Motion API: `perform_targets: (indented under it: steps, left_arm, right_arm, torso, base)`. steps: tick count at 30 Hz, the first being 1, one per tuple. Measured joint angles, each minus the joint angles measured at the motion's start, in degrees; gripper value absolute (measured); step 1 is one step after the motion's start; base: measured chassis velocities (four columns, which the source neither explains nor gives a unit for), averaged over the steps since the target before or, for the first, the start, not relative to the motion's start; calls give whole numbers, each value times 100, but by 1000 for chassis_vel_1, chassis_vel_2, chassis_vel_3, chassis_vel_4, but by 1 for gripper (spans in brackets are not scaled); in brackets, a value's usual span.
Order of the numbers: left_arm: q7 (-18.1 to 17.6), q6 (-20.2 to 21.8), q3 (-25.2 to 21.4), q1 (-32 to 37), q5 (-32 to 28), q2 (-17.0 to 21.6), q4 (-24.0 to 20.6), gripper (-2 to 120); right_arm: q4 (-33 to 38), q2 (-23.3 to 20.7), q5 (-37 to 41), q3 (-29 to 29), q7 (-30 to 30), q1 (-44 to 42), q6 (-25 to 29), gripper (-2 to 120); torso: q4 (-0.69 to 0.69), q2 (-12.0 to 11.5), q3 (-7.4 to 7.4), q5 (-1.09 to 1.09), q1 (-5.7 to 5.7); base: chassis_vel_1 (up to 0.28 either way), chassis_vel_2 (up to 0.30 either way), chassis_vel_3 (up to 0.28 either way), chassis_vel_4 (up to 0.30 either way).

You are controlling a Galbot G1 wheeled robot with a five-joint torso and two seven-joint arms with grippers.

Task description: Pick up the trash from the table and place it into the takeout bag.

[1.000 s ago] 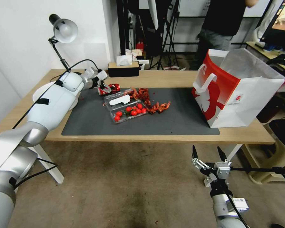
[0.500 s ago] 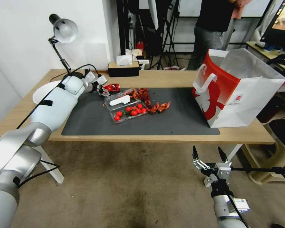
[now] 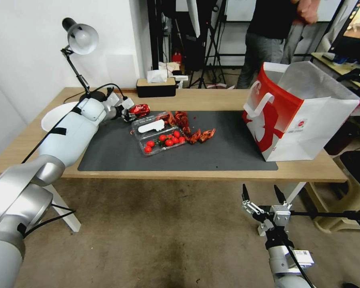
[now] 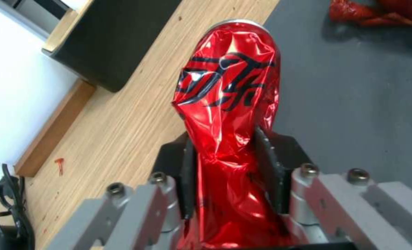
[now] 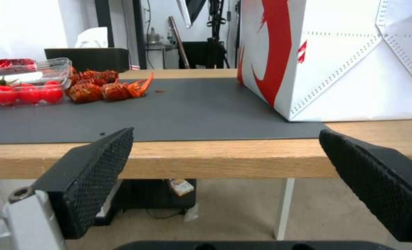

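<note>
**Crushed can in the grip, bag still a long reach away**

The left gripper (image 3: 129, 112) pinches the crushed red can (image 3: 140, 109) between its black pads (image 4: 268, 163), which press into the dented lower half while the can's top end juts out past them. The can sits over the far left edge of the dark grey mat (image 3: 228, 152), near the black tissue box (image 3: 156, 88); whether it has fully cleared the bench (image 3: 212, 98) cannot be told. The right gripper (image 3: 263, 199) is held out in front of the bench's front edge, spread wide and holding nothing.

The step in hand looks like the pick of the can, with the carry not yet made. The takeout bag (image 3: 296, 116) stands upright and open-mouthed at the right end of the mat, well apart from the can. Between them lie a clear tray of cherry tomatoes (image 3: 161, 138) and a scatter of crayfish shells (image 3: 188, 126).

The next move probably calls for lifting the can high enough to pass above the tray and shells and over the bag's tall rim and white handle (image 3: 262, 105), then releasing over the opening.
</note>
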Motion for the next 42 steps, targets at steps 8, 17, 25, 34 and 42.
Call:
perform_targets:
  steps: [8, 17, 25, 34, 42]
  left_arm:
    - [0, -4, -14, 15, -9, -1, 4, 23]
    - [6, -185, -127, 53, -411, 16, -86, 23]
    - [38, -513, -145, 63, -1482, 70, -660, 23]
    - [-394, -608, 389, -351, -3002, -400, -2373, 23]
    - [-748, -345, 1157, -1283, -3181, -1769, -2503, 23]
  right_arm:
    - [-10, 1, 0, 0, 0, -1, 0, 100]
    - [-28, 17, 0, -3, -1, 8, -2, 100]
    - [-31, 24, -1, -5, -2, 25, -9, 100]
    - [16, 69, -36, 12, -2, 6, -34, 100]
    - [86, 180, -51, 69, -1, -58, -34, 100]
  torso:
    - [1, 0, 0, 0, 0]
    - [2, 0, 2, -7, 1]
    - [1, 0, 1, -1, 0]
    - [-1, -1, 1, 1, 0]
    - [-1, -1, 0, 1, 0]
  base:
    - [0, 0, 0, 0]
    - [0, 0, 0, 0]
    - [0, 0, 0, 0]
    - [0, 0, 0, 0]
    - [0, 0, 0, 0]
